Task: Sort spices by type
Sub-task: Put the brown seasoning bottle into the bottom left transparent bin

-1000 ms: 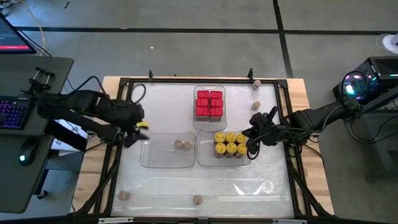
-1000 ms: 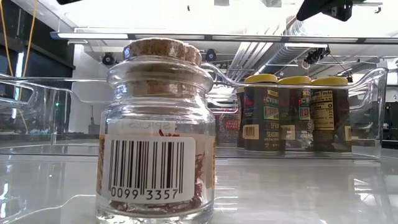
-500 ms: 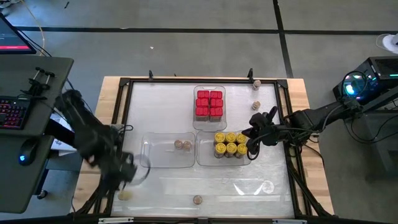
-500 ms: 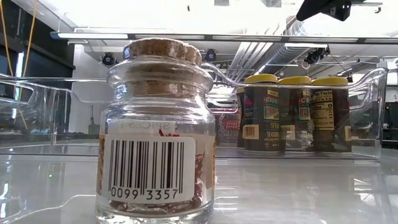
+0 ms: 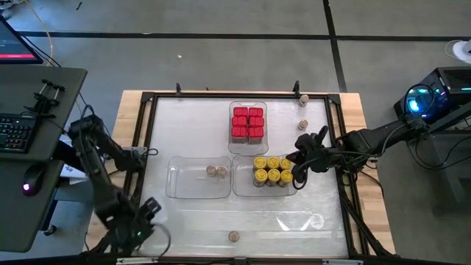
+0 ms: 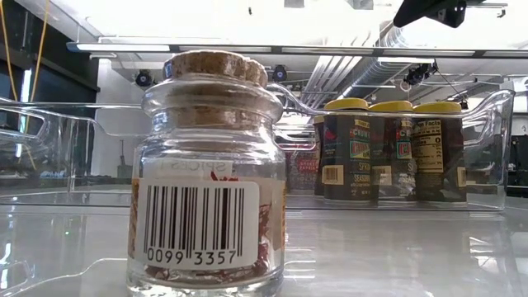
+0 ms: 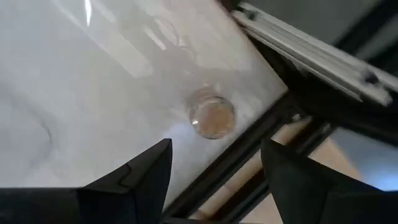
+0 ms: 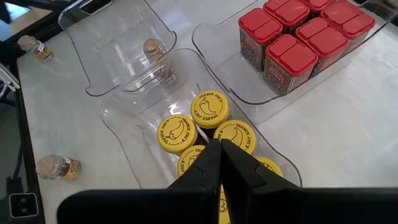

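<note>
Bench (image 5: pixel 324 221): we see a pale top with a dark frame.
Clear trays (image 5: pixel 197 190): three, mid-bench.
Keyboard (image 5: pixel 16 134): on the side desk (image 5: pixel 22 213).
Mouse (image 5: pixel 28 187): near keyboard.

Before me, a clear glass jar (image 6: pixel 206 177) with rough cork stopper (image 6: pixel 216 64); glossy plastic trays (image 8: pixel 130 37); table (image 5: pixel 294 217) shiny white.

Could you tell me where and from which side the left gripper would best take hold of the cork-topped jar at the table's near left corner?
Probably from straight above, jaws closing across the cork-topped jar's round body below the cork: it stands upright, with the frame rail close alongside.
</note>
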{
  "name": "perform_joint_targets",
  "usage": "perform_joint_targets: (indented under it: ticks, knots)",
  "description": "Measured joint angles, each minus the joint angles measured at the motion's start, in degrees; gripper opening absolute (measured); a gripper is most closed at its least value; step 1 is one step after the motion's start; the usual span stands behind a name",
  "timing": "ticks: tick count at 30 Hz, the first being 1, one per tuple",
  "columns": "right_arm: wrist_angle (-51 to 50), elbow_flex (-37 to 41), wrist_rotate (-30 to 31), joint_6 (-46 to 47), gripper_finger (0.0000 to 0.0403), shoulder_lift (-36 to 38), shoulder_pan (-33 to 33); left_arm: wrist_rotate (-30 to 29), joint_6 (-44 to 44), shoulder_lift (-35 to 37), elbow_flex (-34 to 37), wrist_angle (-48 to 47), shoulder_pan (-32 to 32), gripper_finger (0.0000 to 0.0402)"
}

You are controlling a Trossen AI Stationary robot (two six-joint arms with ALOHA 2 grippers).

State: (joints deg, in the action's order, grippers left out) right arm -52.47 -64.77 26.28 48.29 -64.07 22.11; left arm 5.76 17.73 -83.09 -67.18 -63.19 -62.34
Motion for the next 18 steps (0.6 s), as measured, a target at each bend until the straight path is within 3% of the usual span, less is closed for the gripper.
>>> perform_joint_targets:
  ticks: [5,10,14,18]
  knots:
    - [0.02,0.00,-0.13,0.63,0.0000,0.00,0.00,1.78,13.71,5.62,5.99,2.92,4.88,0.0232]
    - [0.02,0.00,-0.37,0.21,0.0000,0.00,0.00,1.11,31.46,8.83,6.87,8.21,8.60,0.0232]
    - [0.02,0.00,-0.43,-2.37,0.0000,0.00,0.00,3.72,43.93,6.78,6.87,12.22,10.13,0.0232]
    - [0.02,0.00,-2.03,-6.15,0.0000,0.00,0.00,7.64,49.72,0.73,6.87,15.37,9.63,0.0232]
